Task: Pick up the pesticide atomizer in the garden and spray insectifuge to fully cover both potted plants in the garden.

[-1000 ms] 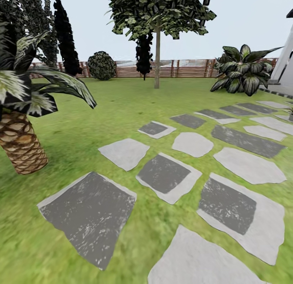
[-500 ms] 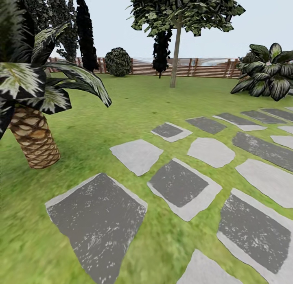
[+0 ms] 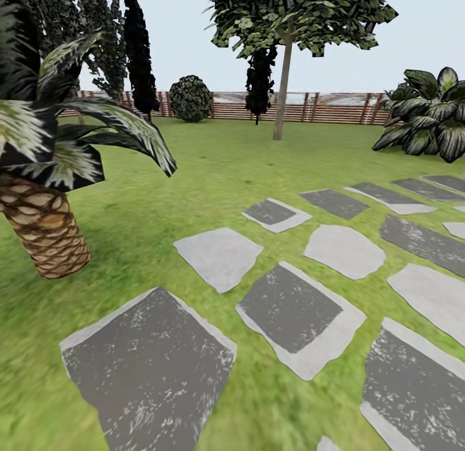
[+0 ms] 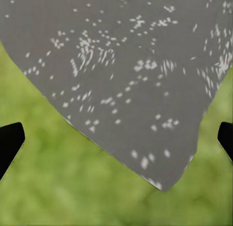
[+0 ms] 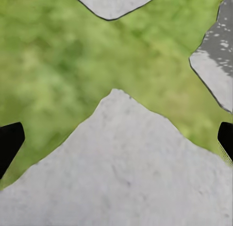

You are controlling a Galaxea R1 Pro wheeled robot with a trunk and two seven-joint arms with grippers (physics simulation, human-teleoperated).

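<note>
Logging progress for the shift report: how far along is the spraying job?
Nothing looks done. Both wrist views show empty, wide-set jaws over stepping stones and lawn, so the robot carries no atomizer. It is crossing the garden near a palm. Finding the atomizer, grasping it and spraying both plants remain.

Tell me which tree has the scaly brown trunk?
The short palm with striped drooping fronds, nearest on the lawn's left. The leafy tree farther back has a thin smooth trunk, and the tall dark cypress by the brown slatted fence shows none.

Left end effector (image 4: 116, 138) fingers spread wide, nothing held, right end effector (image 5: 116, 138) likewise
</note>
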